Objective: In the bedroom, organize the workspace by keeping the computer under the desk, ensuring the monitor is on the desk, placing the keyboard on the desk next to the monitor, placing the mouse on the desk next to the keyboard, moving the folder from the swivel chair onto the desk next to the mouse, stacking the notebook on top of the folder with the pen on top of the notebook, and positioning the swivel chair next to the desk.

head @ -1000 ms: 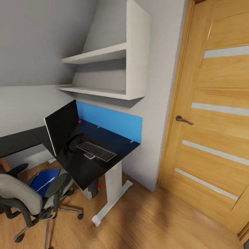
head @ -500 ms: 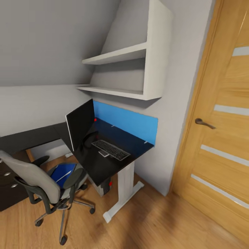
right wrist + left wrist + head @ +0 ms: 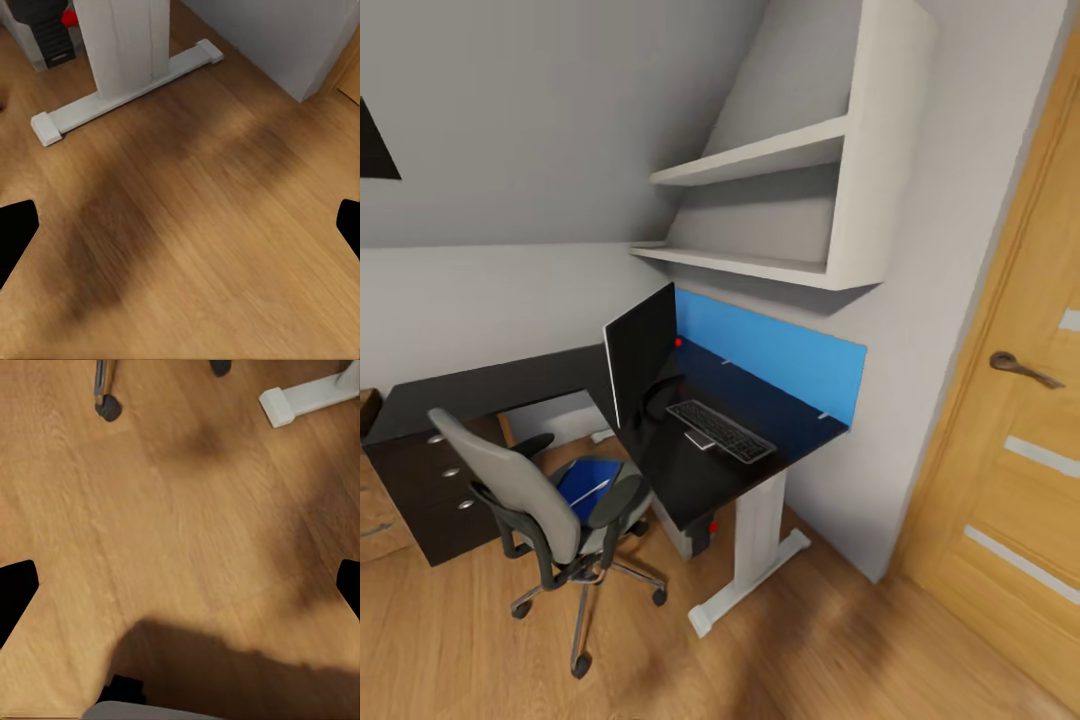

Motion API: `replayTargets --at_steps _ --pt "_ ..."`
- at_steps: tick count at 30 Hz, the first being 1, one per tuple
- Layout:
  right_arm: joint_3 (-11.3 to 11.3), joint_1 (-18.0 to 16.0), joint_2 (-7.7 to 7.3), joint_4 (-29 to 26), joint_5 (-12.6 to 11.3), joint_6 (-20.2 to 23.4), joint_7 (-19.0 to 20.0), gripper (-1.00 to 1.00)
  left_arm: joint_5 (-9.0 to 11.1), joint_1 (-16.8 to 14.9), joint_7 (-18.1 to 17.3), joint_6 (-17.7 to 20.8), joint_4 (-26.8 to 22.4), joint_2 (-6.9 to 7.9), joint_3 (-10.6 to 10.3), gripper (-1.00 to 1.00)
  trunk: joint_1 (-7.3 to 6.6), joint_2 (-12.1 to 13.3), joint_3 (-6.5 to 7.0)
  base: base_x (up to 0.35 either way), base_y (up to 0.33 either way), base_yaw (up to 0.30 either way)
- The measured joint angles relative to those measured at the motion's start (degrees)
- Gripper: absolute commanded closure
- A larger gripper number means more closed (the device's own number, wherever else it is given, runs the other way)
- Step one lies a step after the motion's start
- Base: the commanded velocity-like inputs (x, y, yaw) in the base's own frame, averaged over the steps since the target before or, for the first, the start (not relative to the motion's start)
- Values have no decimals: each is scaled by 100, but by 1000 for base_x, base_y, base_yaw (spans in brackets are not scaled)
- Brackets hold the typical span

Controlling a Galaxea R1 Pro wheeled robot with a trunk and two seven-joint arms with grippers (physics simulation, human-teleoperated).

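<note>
The desk [image 3: 690,480] has a glossy black top and a blue back panel. On it the monitor [image 3: 640,355] stands edge-on, with the keyboard [image 3: 720,431] beside it. The computer [image 3: 695,535], with its red spot, sits under the desk by the white leg [image 3: 124,45]; its case [image 3: 45,30] also appears in the right wrist view. The swivel chair [image 3: 540,500] stands in front of the desk with the blue folder [image 3: 588,482] on its seat and the thin white pen [image 3: 592,490] on the folder. I cannot make out the mouse or the notebook. Left gripper [image 3: 180,592] and right gripper [image 3: 180,225] hang open over bare floor.
A black drawer unit [image 3: 435,490] closes off the desk's left end, with a light wooden chest [image 3: 375,510] beside it. White shelves [image 3: 780,200] hang above the desk. A wooden door [image 3: 1010,450] is at the right. The desk's foot [image 3: 300,397] and a chair caster [image 3: 108,409] lie near the left gripper.
The whole head view has shifted: desk, chair and door sit further right in the picture, and the drawer unit has come into view. The things themselves have not moved.
</note>
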Motion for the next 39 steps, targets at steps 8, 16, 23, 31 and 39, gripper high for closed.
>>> replayTargets --at_steps 8,16,23,31,39 --pt "0 0 2 0 2 0 0 -100 -3 -1 0 0 0 -1 0 -100 0 0 -18 0 0 277" --pt "7 0 2 0 3 0 0 -100 -2 -2 0 -1 0 -8 5 -100 0 0 -39 0 0 277" --pt "8 0 2 0 3 -119 -5 -100 0 -3 -4 -403 -1 -14 8 -100 0 0 -59 0 0 277" --pt "-5 0 8 6 9 -666 -14 -100 4 0 -7 -848 2 -17 15 -100 0 0 -81 0 0 277" --pt "0 -2 12 96 9 -1026 -55 -100 14 -3 18 -1240 0 -35 16 -100 0 0 -103 0 0 277"
